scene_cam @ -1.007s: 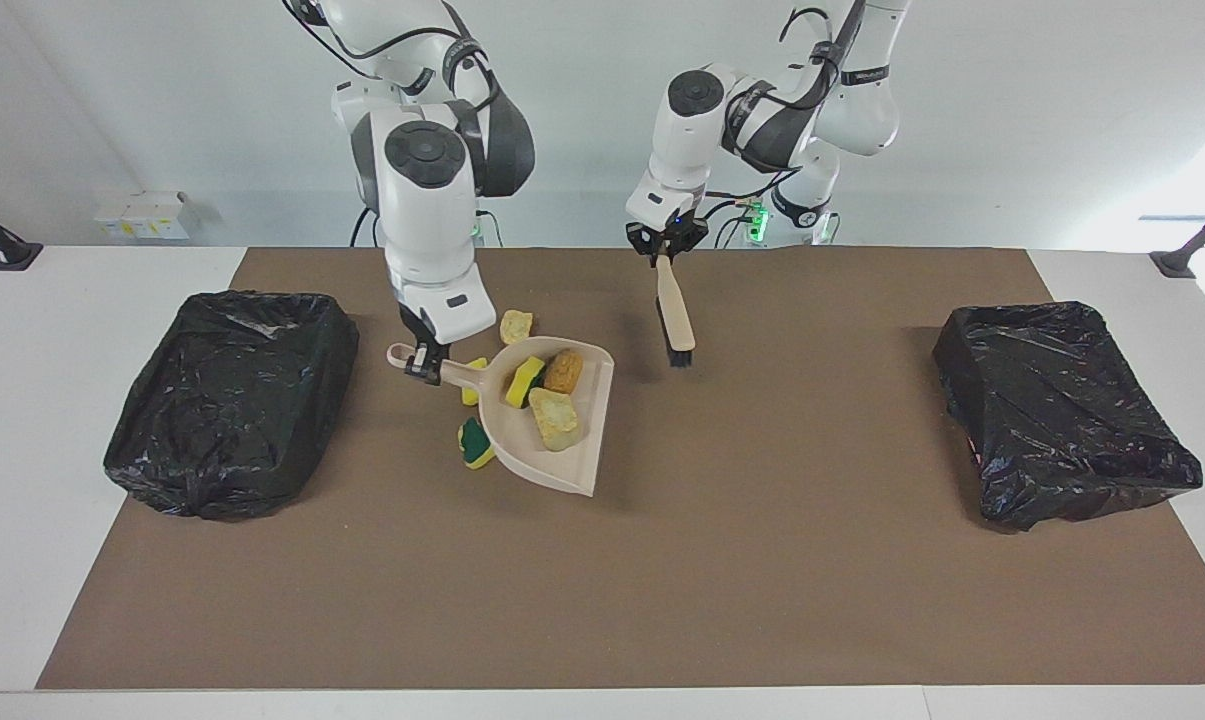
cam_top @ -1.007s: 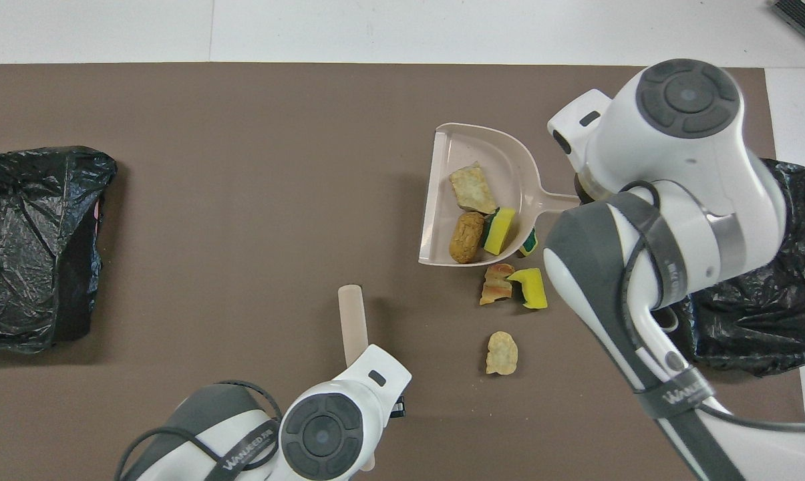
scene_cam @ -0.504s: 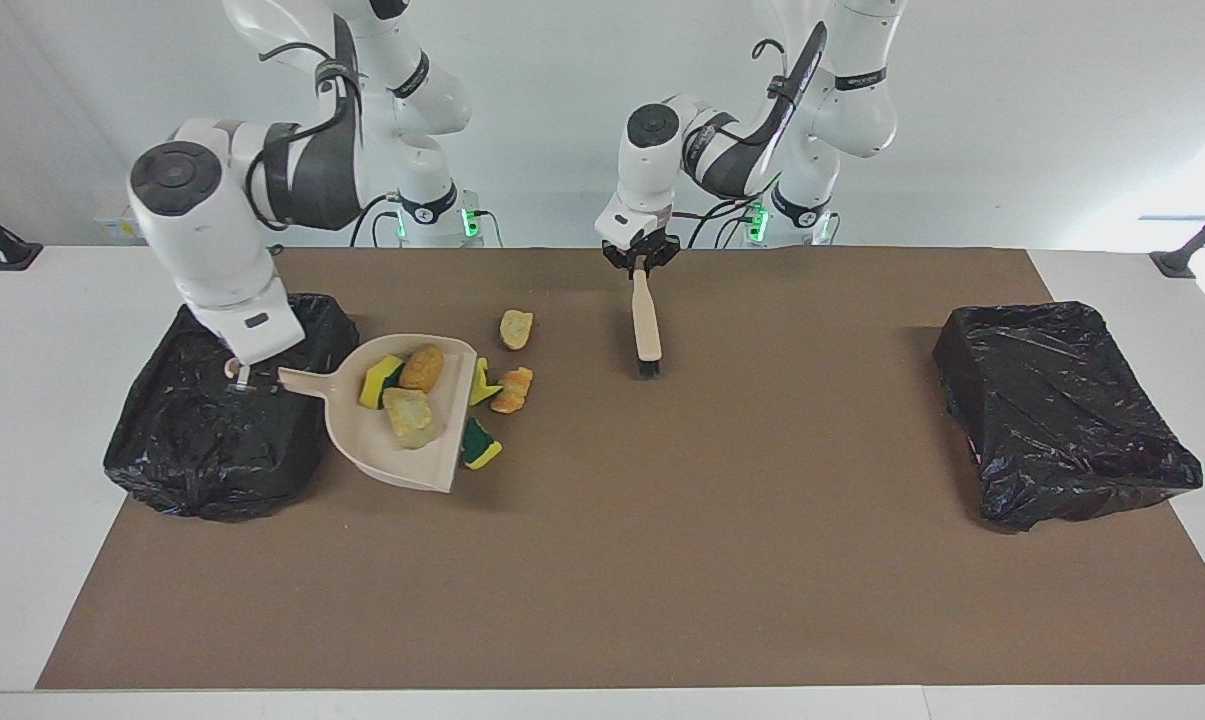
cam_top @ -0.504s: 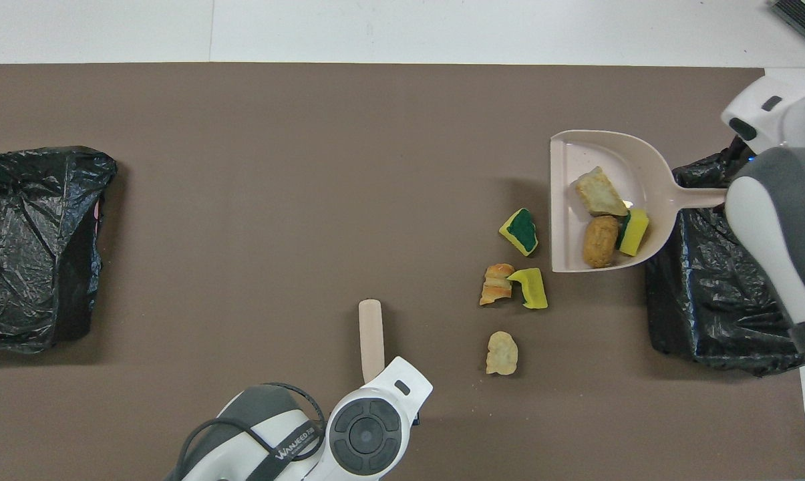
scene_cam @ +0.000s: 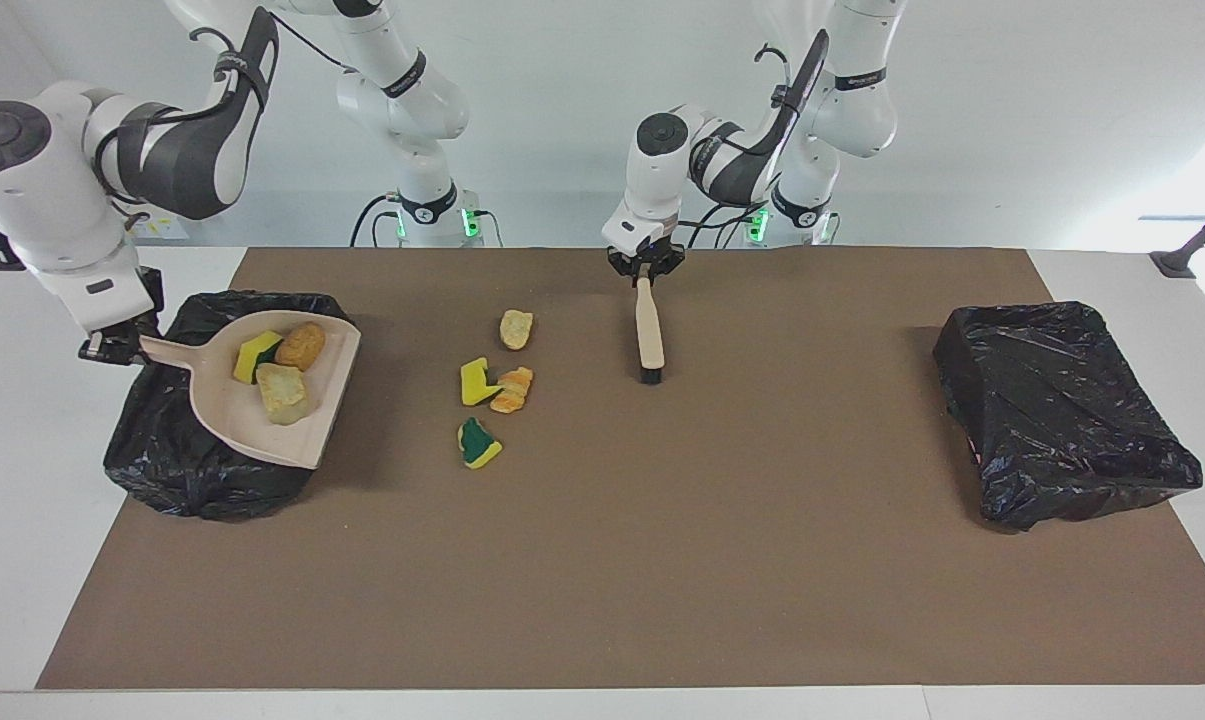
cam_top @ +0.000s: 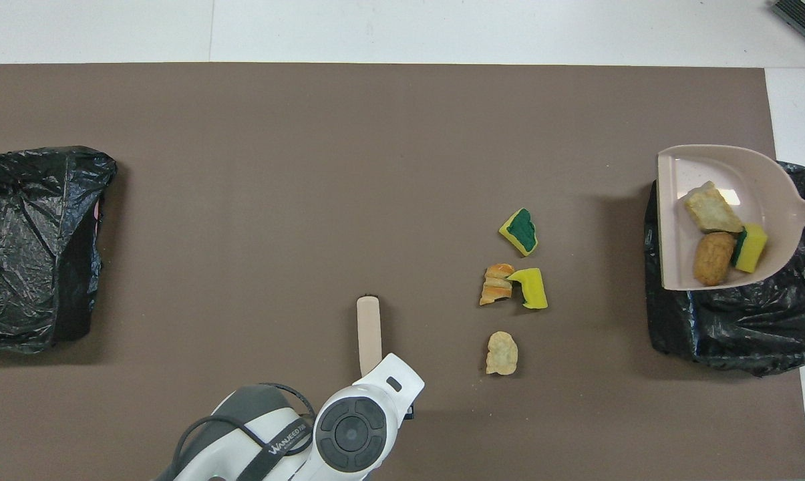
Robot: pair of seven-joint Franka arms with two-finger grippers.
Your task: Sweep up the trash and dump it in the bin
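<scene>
Right gripper [scene_cam: 112, 347] grips dustpan [scene_cam: 262, 420]; left gripper [scene_cam: 645, 268] grips brush [scene_cam: 648, 330].

I work in a robotics lab: my two white arms are bolted at twelve o'clock on a white table [scene_cam: 22, 520] under a brown mat [scene_cam: 722, 560], bare pale walls around, cables and green status lights at my bases.

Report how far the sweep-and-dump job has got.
Done: three scraps sit in the dustpan. In hand: the right end effector holds the dustpan by its handle over the black-lined bin, nothing tipped out yet; the left end effector holds the brush low over the mat. Left: four scraps lie unswept on the mat.
</scene>
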